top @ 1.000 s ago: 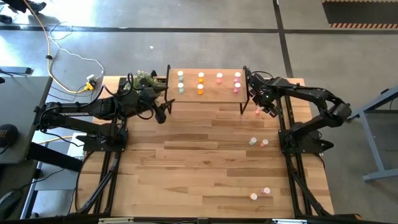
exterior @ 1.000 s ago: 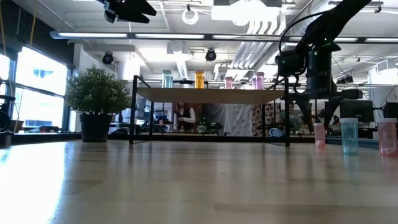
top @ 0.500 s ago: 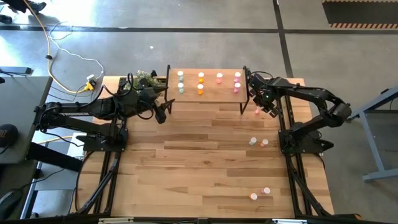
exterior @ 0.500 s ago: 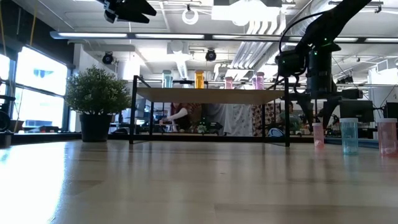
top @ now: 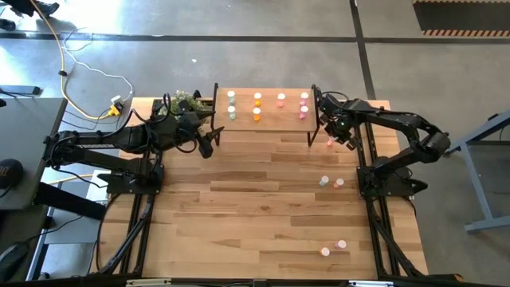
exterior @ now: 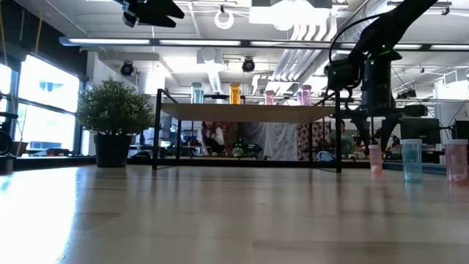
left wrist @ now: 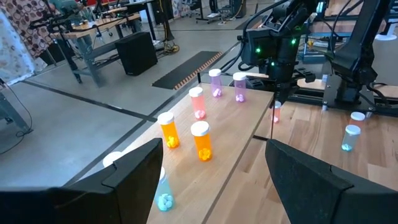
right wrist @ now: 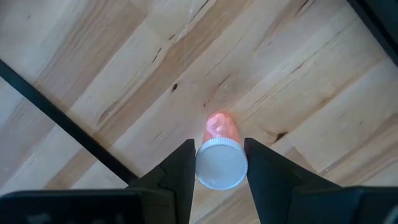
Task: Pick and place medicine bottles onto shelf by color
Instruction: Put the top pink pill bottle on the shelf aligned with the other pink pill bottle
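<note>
The high view looked straight down on the whole counter (top: 263,207). The low view sat at counter level, facing the shelf (exterior: 249,112). The left wrist view shared that shelf (left wrist: 230,134); the right wrist view looked closely down on the counter.

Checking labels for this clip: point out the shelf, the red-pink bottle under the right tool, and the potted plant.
shelf (top: 271,121): high view, bare board.
red-pink bottle (right wrist: 221,164): right wrist view, white cap.
potted plant (exterior: 113,108): low view, foliage.

R arm reaches in from table's right edge; right gripper (right wrist: 219,163) points down, fingers (right wrist: 177,168) closed on the red-pink bottle's cap. L arm extends from left edge; left gripper (left wrist: 214,158) raised above tabletop, fingers wide apart, holding nothing.
</note>
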